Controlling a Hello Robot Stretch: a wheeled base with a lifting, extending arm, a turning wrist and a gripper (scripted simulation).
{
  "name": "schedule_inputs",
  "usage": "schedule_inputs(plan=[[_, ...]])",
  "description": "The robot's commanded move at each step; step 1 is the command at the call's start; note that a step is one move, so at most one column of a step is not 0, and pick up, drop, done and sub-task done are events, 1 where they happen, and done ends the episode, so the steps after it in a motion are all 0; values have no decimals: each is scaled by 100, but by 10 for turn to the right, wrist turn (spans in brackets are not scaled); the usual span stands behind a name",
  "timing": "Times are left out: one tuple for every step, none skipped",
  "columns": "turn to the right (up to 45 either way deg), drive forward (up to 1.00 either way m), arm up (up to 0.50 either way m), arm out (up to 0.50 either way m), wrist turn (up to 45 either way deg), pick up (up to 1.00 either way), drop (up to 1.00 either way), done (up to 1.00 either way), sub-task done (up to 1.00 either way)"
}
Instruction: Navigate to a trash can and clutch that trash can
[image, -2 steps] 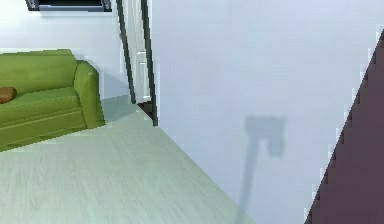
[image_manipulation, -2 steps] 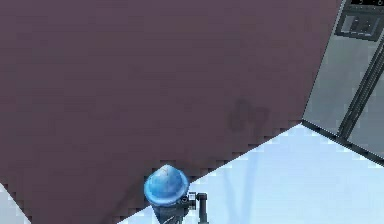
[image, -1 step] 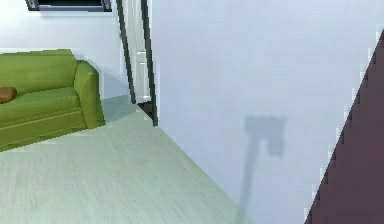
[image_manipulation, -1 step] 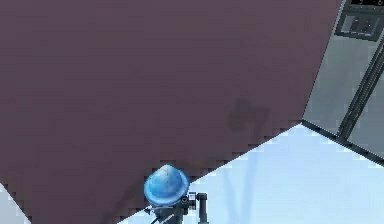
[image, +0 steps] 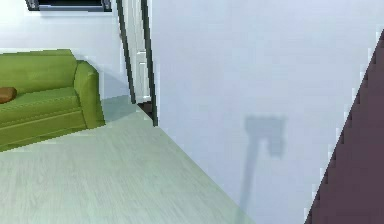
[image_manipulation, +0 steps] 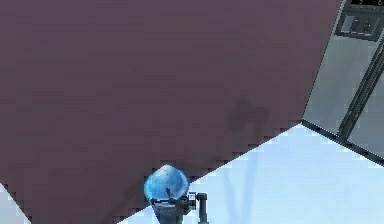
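Note:
Low in the arm side view, just left of the middle, the gripper's dark body (image_manipulation: 178, 208) pokes up from the bottom edge. A glossy blue round thing (image_manipulation: 166, 185) sits right at its far end, in front of the line where the dark maroon wall (image_manipulation: 150, 80) meets the pale floor (image_manipulation: 290, 170). I cannot tell whether the gripper holds this blue thing or whether it rests on the floor.
In the forward view a green sofa (image: 45, 95) stands at the left, with a brown thing (image: 5, 95) on its seat. A doorway (image: 140, 60) opens beside a long white wall (image: 250, 70). Pale floor (image: 90, 175) lies ahead. A grey fridge-like cabinet (image_manipulation: 355, 70) stands at the arm side view's right.

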Motion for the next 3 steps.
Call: schedule_inputs(plan=[[0,0,0,0,60,0,0,0,0],[0,0,0,0,0,100,0,0,0],[0,0,10,0,0,0,0,0,0]])
